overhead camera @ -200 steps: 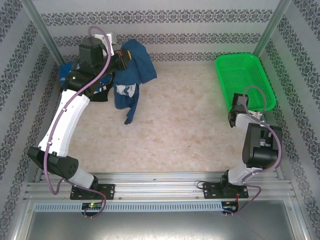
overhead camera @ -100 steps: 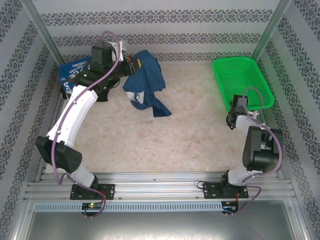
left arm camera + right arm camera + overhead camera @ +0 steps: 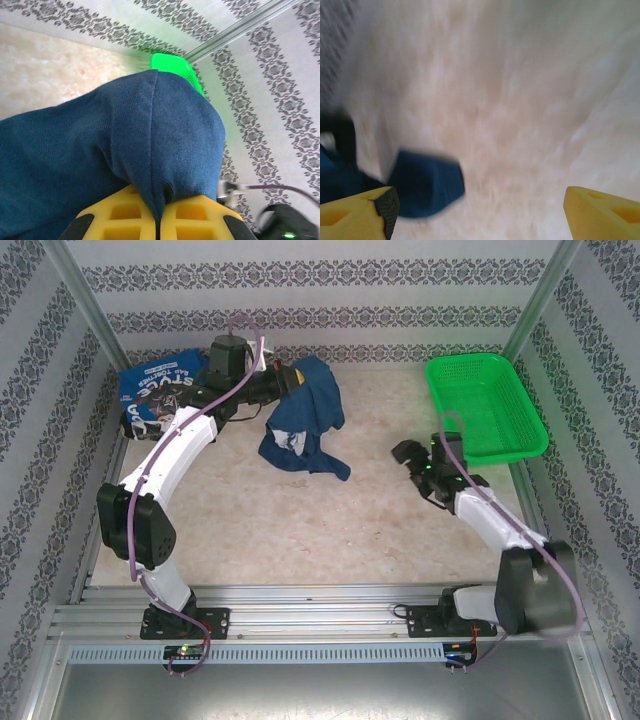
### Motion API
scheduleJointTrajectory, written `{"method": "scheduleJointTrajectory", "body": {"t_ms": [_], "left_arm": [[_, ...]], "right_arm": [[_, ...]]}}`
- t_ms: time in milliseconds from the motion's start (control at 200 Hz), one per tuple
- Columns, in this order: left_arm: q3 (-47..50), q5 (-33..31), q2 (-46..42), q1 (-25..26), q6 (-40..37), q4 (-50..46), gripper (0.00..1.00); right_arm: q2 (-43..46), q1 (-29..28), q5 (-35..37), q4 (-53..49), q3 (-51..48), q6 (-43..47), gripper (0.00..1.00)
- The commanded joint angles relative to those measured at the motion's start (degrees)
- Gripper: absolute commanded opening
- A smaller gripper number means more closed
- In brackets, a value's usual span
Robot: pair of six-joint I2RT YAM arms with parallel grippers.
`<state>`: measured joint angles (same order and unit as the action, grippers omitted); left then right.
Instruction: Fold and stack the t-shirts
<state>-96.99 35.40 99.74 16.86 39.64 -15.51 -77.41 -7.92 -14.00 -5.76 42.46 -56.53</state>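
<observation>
A pale, marbled worktop (image 3: 330, 530) is sitting inside a booth whose walls (image 3: 300, 280) are carrying grey patterned stripes. A green basket (image 3: 485, 405) is resting at two o'clock in the overhead view, and a lettered blue shirt (image 3: 150, 390) is lying at ten o'clock against the back corner.

Compared with a second ago, the left arm is reaching lower and further toward three o'clock, so the navy shirt (image 3: 310, 415) is now hanging nearer the middle, with its lower end trailing on the worktop instead of dangling. More of the lettered blue shirt is showing. The right arm, folded beside the basket before, is now stretching out toward nine o'clock, still close to the basket.

The left hand (image 3: 283, 378) is pinching together on a bunched fold of the navy shirt; in its own camera the yellow fingers (image 3: 125, 220) are meeting with the cloth (image 3: 100, 150) squeezed between them. The right hand (image 3: 408, 455) is standing wide apart, holding nothing, hovering over bare worktop; its blurred camera is showing a corner of the navy shirt (image 3: 425, 182) near its left finger (image 3: 355, 215).
</observation>
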Motion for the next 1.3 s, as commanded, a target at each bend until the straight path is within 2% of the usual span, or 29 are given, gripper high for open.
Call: {"method": "scheduleJointTrajectory", "body": {"t_ms": [0, 110, 185, 365, 615, 659, 704, 829, 914, 1044, 1144, 1219, 1294], "left_arm": [[1.42, 1.43, -1.03, 0.27, 2.08, 6.45, 0.00], [3.29, 0.78, -2.16, 0.07, 1.42, 6.45, 0.00], [5.38, -0.05, -3.38, -0.03, 1.40, 6.99, 0.00], [11.09, -0.98, -6.51, 0.01, 2.73, 10.47, 0.00], [17.74, -2.49, -10.12, -0.12, 2.62, 11.96, 0.00], [18.99, -2.35, -10.67, -0.14, 2.80, 13.02, 0.00], [20.18, -2.07, -11.12, -0.17, 3.05, 14.14, 0.00], [24.65, 0.03, -12.46, -1.53, 3.68, 19.31, 0.00], [27.03, 0.90, -13.82, -3.65, 2.77, 22.18, 0.00], [26.43, 3.11, -14.75, -8.05, 0.07, 25.07, 0.00], [24.41, 6.94, -14.97, -11.63, -0.95, 33.02, 0.02], [24.79, 8.07, -15.73, -14.61, -0.61, 41.12, 0.23], [28.03, 6.26, -17.26, -17.98, 0.74, 44.69, 0.34]], "right_arm": [[-8.64, -3.20, -14.82, 1.03, 1.24, 2.35, 0.84], [-16.71, -7.81, -17.74, 3.89, 7.17, -1.67, 0.83], [-21.03, -9.91, -17.19, 4.69, 10.61, -5.55, 0.83], [-27.74, -10.29, -14.68, 14.91, 10.59, -16.76, 0.80], [-33.76, -10.62, -10.22, 16.09, 13.40, -21.40, 0.76], [-35.18, -10.56, -9.23, 16.27, 13.81, -22.05, 0.72], [-36.84, -10.21, -9.14, 16.43, 14.90, -22.40, 0.62], [-37.52, -8.12, -7.59, 20.44, 16.38, -23.12, 0.18], [-34.85, -5.85, -7.37, 20.52, 18.82, -20.36, 0.00], [-29.23, -1.36, -8.70, 19.16, 24.06, -15.15, 0.00], [-25.18, 2.61, -10.98, 18.60, 29.13, -12.89, 0.00], [-22.22, 4.76, -12.62, 16.88, 32.83, -10.48, 0.00], [-19.13, 6.43, -14.34, 13.70, 34.77, -7.11, 0.00]]}}
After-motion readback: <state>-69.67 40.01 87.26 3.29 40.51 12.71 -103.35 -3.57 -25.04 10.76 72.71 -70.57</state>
